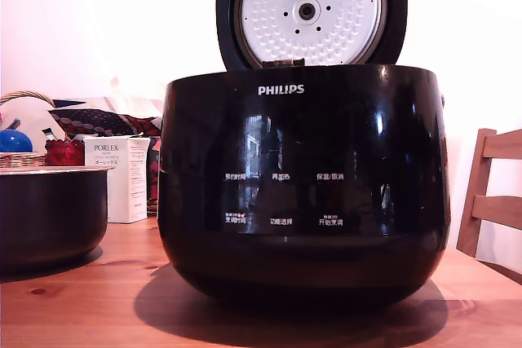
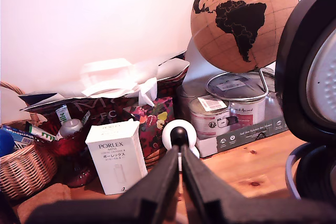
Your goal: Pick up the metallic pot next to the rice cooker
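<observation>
The metallic pot (image 1: 50,216) stands on the bench (image 1: 106,307) at the exterior view's left of the open-lidded rice cooker (image 1: 303,185). The pincer (image 2: 181,163), its tips together and empty, should swing towards the pot, spread, then descend over the pale rim.

It looked like a home. A wooden table (image 1: 98,299) held a rice cooker (image 1: 303,181), beside a wooden chair (image 1: 492,193). A wicker basket (image 2: 23,169), gift bags (image 2: 113,95) and a cork globe (image 2: 242,19) cluttered the wall.
</observation>
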Motion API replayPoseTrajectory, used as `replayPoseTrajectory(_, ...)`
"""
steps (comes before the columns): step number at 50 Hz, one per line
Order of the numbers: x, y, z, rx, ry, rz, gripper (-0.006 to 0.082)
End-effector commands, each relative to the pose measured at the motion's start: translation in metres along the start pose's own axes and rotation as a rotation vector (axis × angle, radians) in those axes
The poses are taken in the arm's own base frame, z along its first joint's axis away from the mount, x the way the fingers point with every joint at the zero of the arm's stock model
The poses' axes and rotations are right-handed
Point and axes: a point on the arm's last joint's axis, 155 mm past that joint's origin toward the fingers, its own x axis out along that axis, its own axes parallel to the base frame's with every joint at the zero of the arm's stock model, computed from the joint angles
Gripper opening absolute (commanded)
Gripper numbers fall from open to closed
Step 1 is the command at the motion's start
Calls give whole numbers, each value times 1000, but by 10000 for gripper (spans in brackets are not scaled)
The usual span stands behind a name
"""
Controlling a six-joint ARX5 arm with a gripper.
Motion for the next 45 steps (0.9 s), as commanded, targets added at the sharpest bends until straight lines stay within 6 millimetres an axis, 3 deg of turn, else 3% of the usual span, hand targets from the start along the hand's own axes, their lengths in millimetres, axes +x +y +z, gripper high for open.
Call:
replayPoseTrajectory(1,1,1,-8,4,9,4,-19)
replayPoseTrajectory(21,0,3,-13,67,43,7,-20)
replayPoseTrajectory(45,-36,-5,-43,189,415,-135,-20)
